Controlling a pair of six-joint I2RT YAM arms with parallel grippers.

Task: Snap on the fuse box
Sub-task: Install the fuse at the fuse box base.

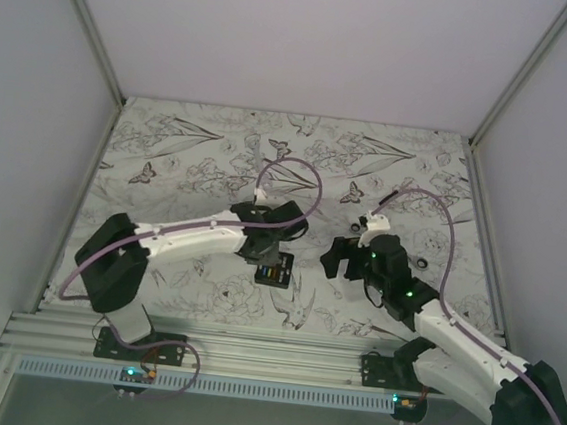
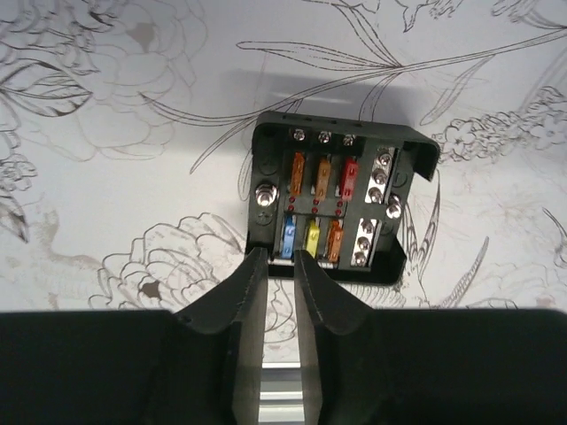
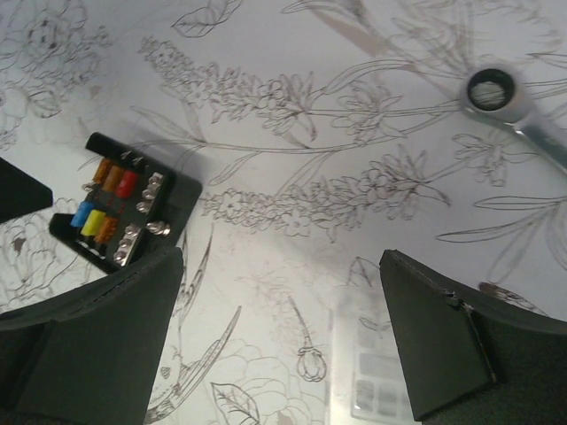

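Observation:
The fuse box is a black square box lying open on the flower-printed mat, with orange, red, blue and yellow fuses and silver screws showing. It also shows in the top view and at the left of the right wrist view. My left gripper hovers at the box's near edge, its jaws a narrow gap apart with nothing between them. My right gripper is wide open and empty, to the right of the box, over a clear plastic cover lying flat on the mat.
A metal ring wrench lies at the far right of the right wrist view. Its ring ends lie on the mat near the right arm. White walls enclose the mat on three sides. An aluminium rail runs along the near edge.

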